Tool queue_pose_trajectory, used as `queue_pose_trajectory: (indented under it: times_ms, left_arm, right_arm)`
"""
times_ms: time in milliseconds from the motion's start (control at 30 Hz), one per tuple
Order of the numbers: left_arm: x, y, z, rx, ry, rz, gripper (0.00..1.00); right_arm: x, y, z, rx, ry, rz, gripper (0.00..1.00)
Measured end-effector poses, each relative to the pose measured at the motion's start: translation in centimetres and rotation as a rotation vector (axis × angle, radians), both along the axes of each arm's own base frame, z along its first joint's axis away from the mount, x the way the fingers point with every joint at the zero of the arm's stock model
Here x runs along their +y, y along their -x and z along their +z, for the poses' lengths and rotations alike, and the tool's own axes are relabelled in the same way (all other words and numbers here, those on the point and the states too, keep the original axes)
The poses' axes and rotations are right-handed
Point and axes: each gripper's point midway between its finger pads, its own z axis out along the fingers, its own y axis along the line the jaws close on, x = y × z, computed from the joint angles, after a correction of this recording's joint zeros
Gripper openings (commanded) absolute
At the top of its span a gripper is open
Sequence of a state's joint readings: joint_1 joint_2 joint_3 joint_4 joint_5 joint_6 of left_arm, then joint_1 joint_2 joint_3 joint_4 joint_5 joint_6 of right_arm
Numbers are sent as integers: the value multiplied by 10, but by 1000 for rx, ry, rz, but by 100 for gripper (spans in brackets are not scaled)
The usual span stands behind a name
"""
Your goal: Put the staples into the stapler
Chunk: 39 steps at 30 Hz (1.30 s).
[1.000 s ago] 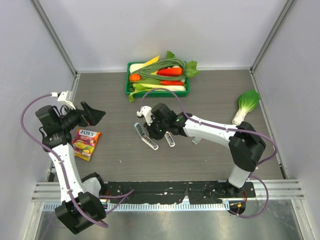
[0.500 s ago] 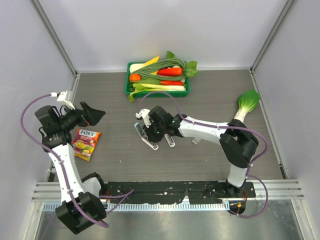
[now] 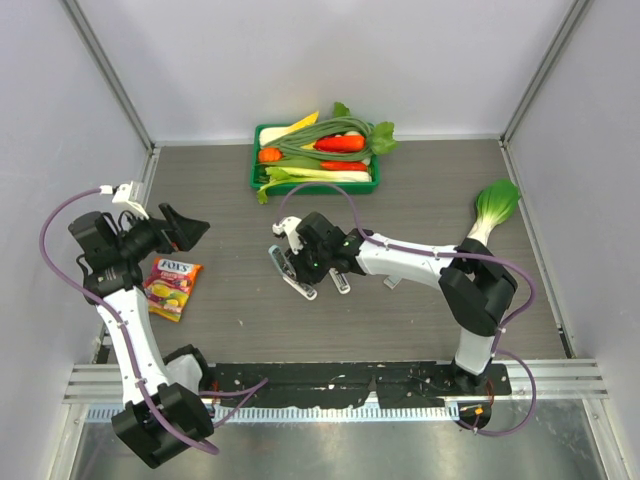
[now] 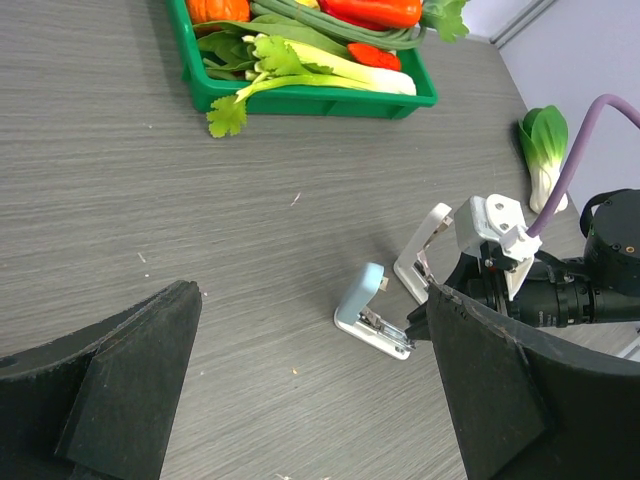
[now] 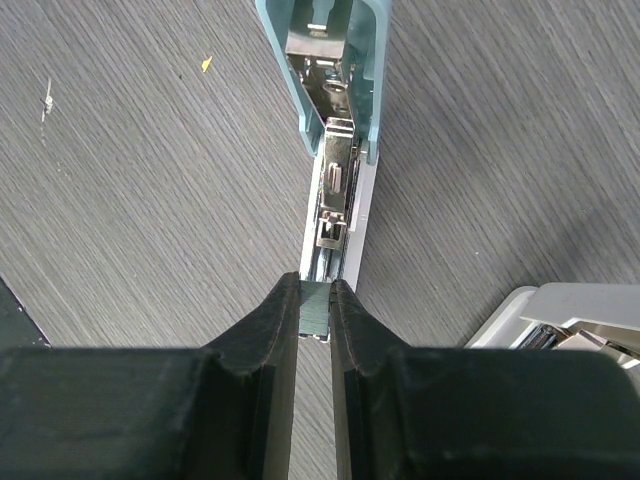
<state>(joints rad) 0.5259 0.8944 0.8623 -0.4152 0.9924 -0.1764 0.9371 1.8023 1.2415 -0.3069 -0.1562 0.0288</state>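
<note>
A light-blue stapler [image 3: 290, 268] lies hinged open on the table, its metal staple channel bare [image 5: 335, 150]; it also shows in the left wrist view [image 4: 372, 318]. My right gripper [image 3: 308, 272] is shut on a short dark strip of staples [image 5: 316, 308], held at the near end of that channel. A small whitish box [image 3: 391, 283] lies by the right arm, partly hidden. My left gripper [image 3: 190, 228] is open and empty, held high at the far left, its jaws wide apart [image 4: 310, 300].
A second, white stapler [image 3: 341, 280] lies open just right of the blue one [image 5: 570, 320]. A colourful candy bag [image 3: 172, 287] lies at the left. A green tray [image 3: 256, 160] of vegetables stands at the back. A bok choy [image 3: 495, 208] lies at the right.
My right gripper has moved a little down at the blue stapler with the strip in it, then held still. The left arm has not moved.
</note>
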Motion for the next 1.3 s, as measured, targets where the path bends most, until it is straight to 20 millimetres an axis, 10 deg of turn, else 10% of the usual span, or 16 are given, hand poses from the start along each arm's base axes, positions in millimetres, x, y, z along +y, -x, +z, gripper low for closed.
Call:
queue_pose_trajectory:
  times_ms: [1300]
  left_arm:
    - [1, 0, 0, -1, 1, 4, 100]
  right_arm:
    - [0, 3, -15, 16, 35, -25, 17]
